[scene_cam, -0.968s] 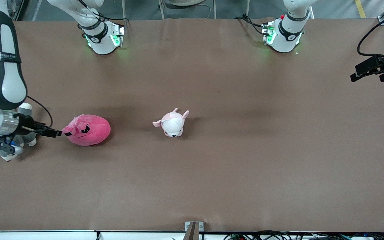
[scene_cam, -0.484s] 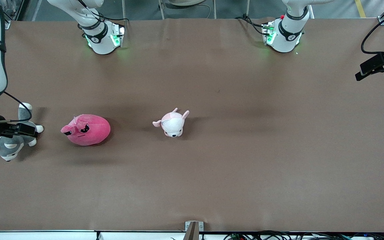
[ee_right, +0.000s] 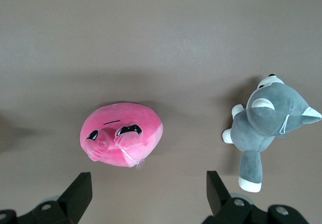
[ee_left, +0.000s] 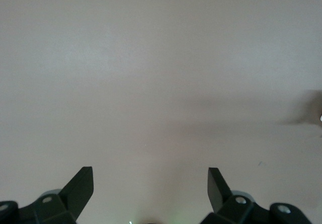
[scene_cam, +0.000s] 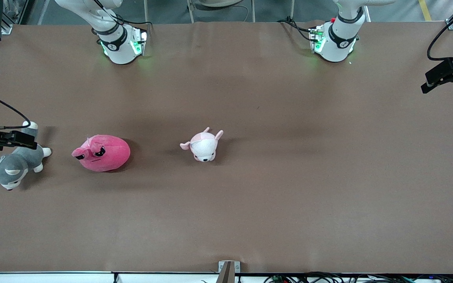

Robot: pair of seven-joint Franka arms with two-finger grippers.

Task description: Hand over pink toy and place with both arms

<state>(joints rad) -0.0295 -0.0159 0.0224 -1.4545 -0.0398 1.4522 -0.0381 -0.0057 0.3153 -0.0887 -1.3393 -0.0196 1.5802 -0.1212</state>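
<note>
The pink toy (scene_cam: 102, 152), a round hot-pink plush with dark sleepy eyes, lies on the brown table toward the right arm's end. It also shows in the right wrist view (ee_right: 123, 133). My right gripper (scene_cam: 26, 140) is open and empty, up over the grey plush and apart from the pink toy; its fingers (ee_right: 80, 194) hold nothing between them. My left gripper (scene_cam: 442, 89) is open and empty over the left arm's end of the table; its wrist view shows its fingers (ee_left: 80, 186) over bare table.
A grey-and-white wolf plush (scene_cam: 12, 167) lies at the right arm's end, beside the pink toy; it shows in the right wrist view (ee_right: 266, 118) too. A small pale pink-and-white animal plush (scene_cam: 203, 145) lies near the table's middle.
My right gripper has drawn back from the pink toy's face toward the right arm's end and now hangs over the grey plush. The left gripper has drifted slightly toward its table end. The toys have not moved.
</note>
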